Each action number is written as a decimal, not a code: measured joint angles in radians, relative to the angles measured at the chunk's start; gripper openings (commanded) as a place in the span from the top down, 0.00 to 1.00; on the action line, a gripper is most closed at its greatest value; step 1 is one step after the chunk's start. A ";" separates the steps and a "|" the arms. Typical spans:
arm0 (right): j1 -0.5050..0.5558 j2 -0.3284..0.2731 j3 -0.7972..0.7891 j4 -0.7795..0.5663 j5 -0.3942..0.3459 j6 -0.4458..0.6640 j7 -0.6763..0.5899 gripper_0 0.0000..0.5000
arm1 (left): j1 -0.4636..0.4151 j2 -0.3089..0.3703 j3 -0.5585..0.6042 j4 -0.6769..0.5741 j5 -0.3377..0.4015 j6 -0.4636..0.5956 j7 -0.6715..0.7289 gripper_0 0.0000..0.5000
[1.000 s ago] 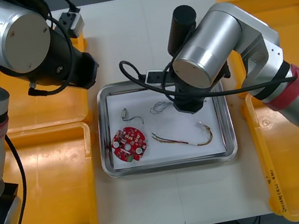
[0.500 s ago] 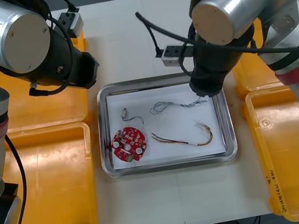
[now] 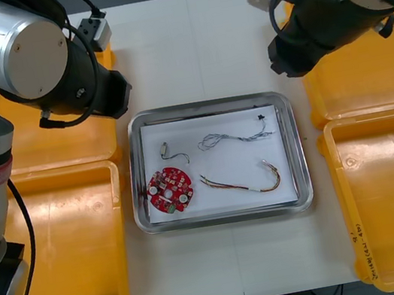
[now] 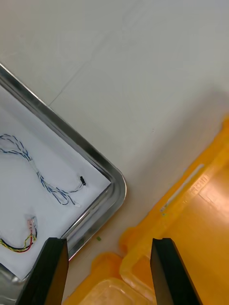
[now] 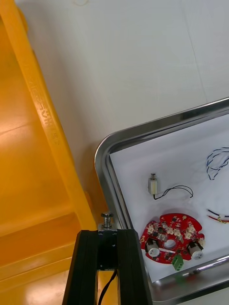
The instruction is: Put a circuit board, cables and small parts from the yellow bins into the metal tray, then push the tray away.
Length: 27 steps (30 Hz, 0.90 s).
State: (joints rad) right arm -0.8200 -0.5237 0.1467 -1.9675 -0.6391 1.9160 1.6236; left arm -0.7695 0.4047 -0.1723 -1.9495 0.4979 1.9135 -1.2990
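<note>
1. Beside the far left corner of the metal tray [image 3: 205,105], the left hand [image 5: 107,233] has its fingers pressed together. They appear to pinch a small metal part [image 5: 107,220] upright at their tips.
2. That hand hangs over the rim of the left yellow bin [image 5: 28,167], not over the tray. Released there, the part would likely fall back into the bin or onto the worktop [image 3: 193,41].
3. Even over the tray, a drop from height could make so small a piece bounce or roll off the white lining.
4. The right hand [image 4: 109,271] is spread wide and holds nothing. It is above the worktop between the tray's far right corner and the right yellow bin [image 4: 200,214].
5. The push carries a risk too: pressing on the rim from above could tip the tray and scatter its load.
6. The front view shows that whole load: the circuit board [image 3: 170,190], the blue and white cable [image 3: 230,138], the red and yellow cable [image 3: 245,182] and a wired metal part [image 3: 166,151].
7. The wrist views show what the arms hide from the front view, namely the left pinch and the gap between the right fingers.
</note>
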 measured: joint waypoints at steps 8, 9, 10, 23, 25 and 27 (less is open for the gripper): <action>0.148 -0.148 -0.146 -0.117 -0.125 0.000 -0.122 0.00 | 0.001 -0.019 -0.063 -0.002 -0.026 0.000 0.007 1.00; 0.165 -0.163 -0.164 -0.123 -0.137 0.000 -0.141 0.00 | 0.002 -0.021 -0.074 -0.002 -0.026 0.000 0.016 1.00; 0.183 -0.178 -0.184 -0.128 -0.148 0.000 -0.161 0.00 | 0.002 -0.023 -0.088 -0.002 -0.026 0.000 0.032 1.00; 0.348 -0.309 -0.375 -0.135 -0.177 0.000 -0.263 0.00 | 0.007 -0.026 -0.241 0.041 -0.027 -0.063 0.373 1.00; 0.371 -0.313 -0.400 -0.136 -0.178 0.000 -0.263 0.00 | 0.008 -0.026 -0.260 0.069 -0.027 -0.102 0.373 1.00; 0.393 -0.314 -0.422 -0.136 -0.179 0.000 -0.263 0.00 | 0.008 -0.026 -0.278 0.092 -0.027 -0.134 0.373 1.00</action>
State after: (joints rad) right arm -0.4270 -0.8375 -0.2751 -2.1036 -0.8183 1.9163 1.3606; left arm -0.7618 0.3791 -0.4507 -1.8576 0.4712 1.7794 -0.9257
